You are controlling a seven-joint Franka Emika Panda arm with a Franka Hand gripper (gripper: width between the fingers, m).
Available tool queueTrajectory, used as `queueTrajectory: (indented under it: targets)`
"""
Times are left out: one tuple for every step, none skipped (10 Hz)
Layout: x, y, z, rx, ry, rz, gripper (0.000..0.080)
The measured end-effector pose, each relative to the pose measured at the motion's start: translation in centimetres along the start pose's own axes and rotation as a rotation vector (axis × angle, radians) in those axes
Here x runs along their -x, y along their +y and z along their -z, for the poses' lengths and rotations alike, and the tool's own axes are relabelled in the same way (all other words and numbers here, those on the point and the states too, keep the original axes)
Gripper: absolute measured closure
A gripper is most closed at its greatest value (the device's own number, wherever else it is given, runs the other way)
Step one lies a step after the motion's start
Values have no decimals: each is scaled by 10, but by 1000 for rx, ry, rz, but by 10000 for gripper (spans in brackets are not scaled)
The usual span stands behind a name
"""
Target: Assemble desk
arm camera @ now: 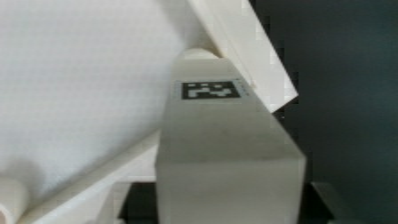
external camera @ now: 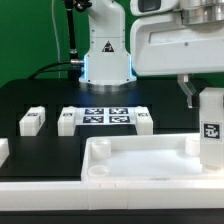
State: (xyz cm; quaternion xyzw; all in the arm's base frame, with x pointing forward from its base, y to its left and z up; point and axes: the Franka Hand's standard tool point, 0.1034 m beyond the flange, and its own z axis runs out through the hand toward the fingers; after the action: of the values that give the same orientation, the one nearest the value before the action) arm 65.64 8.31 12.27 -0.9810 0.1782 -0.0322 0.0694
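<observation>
The white desk slab (external camera: 140,160), with raised rim and round corner sockets, lies at the front of the black table. My gripper (external camera: 208,100) is shut on a square white leg (external camera: 211,128) and holds it upright at the slab's corner on the exterior view's right. I cannot tell whether its lower end sits in the socket. In the wrist view the leg (arm camera: 222,150) with its tag (arm camera: 214,89) fills the space between my dark fingers (arm camera: 150,200), over the slab's rim (arm camera: 240,50). Three more tagged legs lie behind the slab (external camera: 32,120), (external camera: 68,120), (external camera: 143,121).
The marker board (external camera: 105,116) lies flat between the loose legs. The arm's base (external camera: 105,50) stands behind it. Another white part (external camera: 3,150) shows at the exterior view's left edge. A green wall closes the back.
</observation>
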Motion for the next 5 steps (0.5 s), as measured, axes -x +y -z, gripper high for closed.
queueTrajectory:
  targets:
    - [0, 0, 0, 0, 0, 0, 508]
    - [0, 0, 0, 0, 0, 0, 508]
    - [0, 0, 0, 0, 0, 0, 508]
    - [0, 0, 0, 0, 0, 0, 508]
    - [0, 0, 0, 0, 0, 0, 508]
